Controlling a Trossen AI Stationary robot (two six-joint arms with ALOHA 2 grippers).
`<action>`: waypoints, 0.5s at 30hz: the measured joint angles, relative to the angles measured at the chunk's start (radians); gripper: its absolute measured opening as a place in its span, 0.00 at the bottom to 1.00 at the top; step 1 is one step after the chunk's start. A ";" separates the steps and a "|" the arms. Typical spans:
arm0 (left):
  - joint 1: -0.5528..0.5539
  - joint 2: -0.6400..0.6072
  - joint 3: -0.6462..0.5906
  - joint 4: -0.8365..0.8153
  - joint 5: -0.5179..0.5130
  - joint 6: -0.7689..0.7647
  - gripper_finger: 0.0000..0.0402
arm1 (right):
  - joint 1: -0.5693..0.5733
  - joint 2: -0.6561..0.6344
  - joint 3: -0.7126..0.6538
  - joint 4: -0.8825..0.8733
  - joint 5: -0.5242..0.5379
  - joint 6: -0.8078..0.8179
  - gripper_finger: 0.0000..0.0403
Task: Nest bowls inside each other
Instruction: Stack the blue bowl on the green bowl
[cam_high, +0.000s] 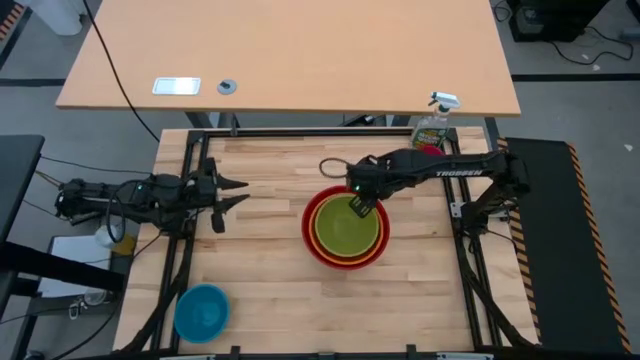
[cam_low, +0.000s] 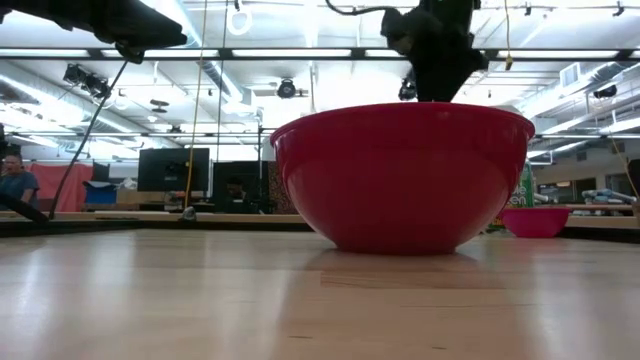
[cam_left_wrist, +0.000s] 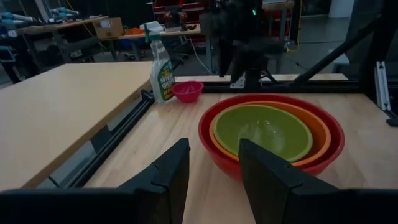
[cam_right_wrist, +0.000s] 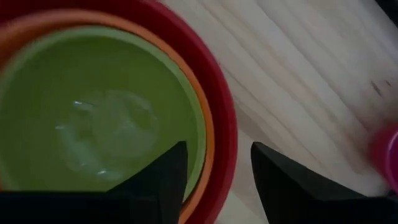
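The red bowl (cam_high: 345, 255) stands on the table's middle right with the orange bowl (cam_high: 378, 238) inside it and the lime green bowl (cam_high: 345, 229) inside that. The blue bowl (cam_high: 201, 311) rests on its base near the front left corner. The magenta pink bowl (cam_left_wrist: 187, 91) sits at the far right beside the spray bottle. My right gripper (cam_high: 360, 207) hangs open above the far rim of the stack (cam_right_wrist: 214, 165), fingers pointing down, touching nothing. My left gripper (cam_high: 232, 193) stands open at the table's left, pointing level toward the stack (cam_left_wrist: 211, 171).
A clear spray bottle (cam_high: 433, 125) stands at the table's far right edge next to the pink bowl. Black frame rails (cam_high: 190, 160) run along the table's left and right sides. Bare wood (cam_high: 270, 300) lies between the blue bowl and the stack.
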 joint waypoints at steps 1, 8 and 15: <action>0.000 0.000 0.000 0.001 0.000 0.003 0.35 | 0.010 0.004 -0.015 0.006 0.019 -0.002 0.46; -0.003 0.002 0.004 0.010 0.001 -0.031 0.35 | 0.093 0.025 -0.077 0.065 0.103 0.017 0.45; -0.078 0.167 0.138 -0.185 0.082 -0.129 0.35 | 0.197 0.017 -0.076 0.045 0.162 0.000 0.45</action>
